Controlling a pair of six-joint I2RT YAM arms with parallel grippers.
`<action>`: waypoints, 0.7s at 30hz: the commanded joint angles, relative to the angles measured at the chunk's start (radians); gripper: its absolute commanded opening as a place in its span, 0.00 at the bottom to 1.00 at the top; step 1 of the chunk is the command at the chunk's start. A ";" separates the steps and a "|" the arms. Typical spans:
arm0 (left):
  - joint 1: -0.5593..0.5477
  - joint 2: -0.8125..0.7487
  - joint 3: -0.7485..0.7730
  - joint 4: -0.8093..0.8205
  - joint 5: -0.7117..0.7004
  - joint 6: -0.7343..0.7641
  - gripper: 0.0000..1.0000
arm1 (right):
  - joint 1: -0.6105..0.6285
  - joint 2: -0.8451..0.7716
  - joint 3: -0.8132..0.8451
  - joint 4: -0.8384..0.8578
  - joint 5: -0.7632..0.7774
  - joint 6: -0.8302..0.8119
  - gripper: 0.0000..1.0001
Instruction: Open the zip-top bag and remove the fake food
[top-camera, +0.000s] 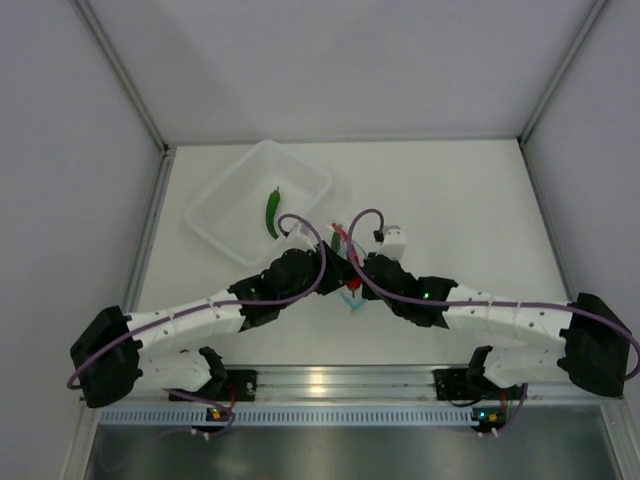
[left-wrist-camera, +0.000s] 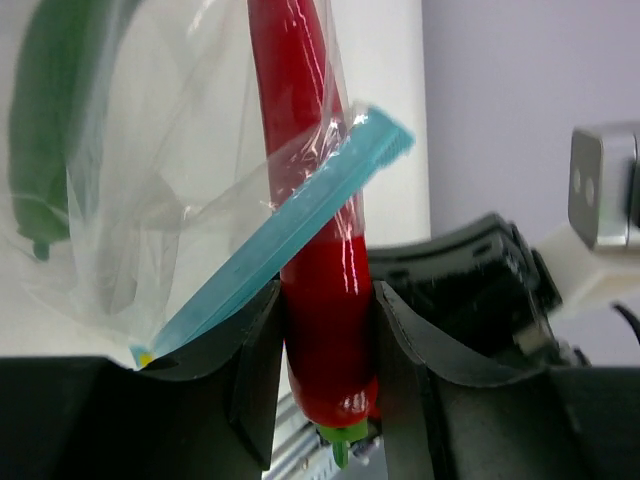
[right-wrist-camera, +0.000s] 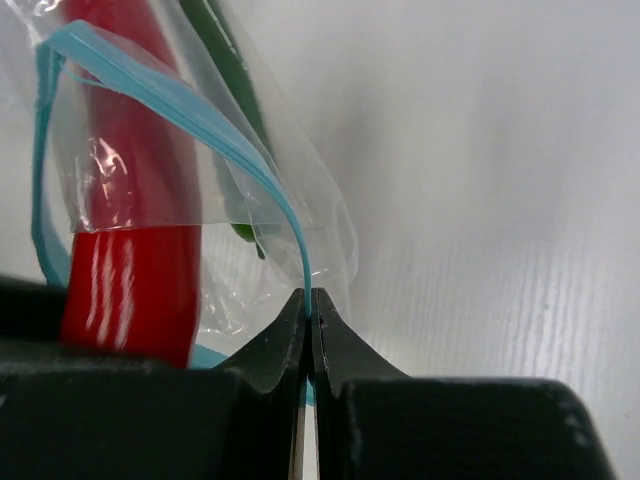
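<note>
From above, you have both arms meeting over the middle of the white tabletop, just in front of the clear tub. One green chili lies inside that tub. Your left tool and right tool sit close together, with the zip-top bag between them. Its teal edge shows on the near side, and a bit of the red chili shows on the far side. From this height you cannot tell how either tool stands.

In the left wrist view, your left tool has its jaws partly apart and clamped on the red chili, one finger on each flank. The chili's green stem tip pokes out below the grip. Its upper length runs up into the zip-top bag, and the teal zip strip crosses it on a slant. A second green chili sits inside the bag at the upper left. The right arm's dark body is just beside you on the right.

In the right wrist view, your right tool is pinched fully together on the teal zip strip at the bag's mouth. The red chili stands at left, passing through the looped strip, with the second green chili behind it in the zip-top bag. The tabletop lies beyond.
</note>
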 joint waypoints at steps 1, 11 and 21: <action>0.012 0.003 0.000 0.087 0.198 -0.017 0.00 | -0.069 -0.031 0.039 -0.019 0.039 -0.040 0.00; 0.020 0.052 0.014 -0.011 0.455 0.129 0.00 | -0.239 -0.075 0.073 -0.075 -0.007 -0.131 0.00; 0.027 -0.117 0.239 -0.478 0.087 0.460 0.00 | -0.333 -0.132 0.081 -0.140 -0.007 -0.186 0.00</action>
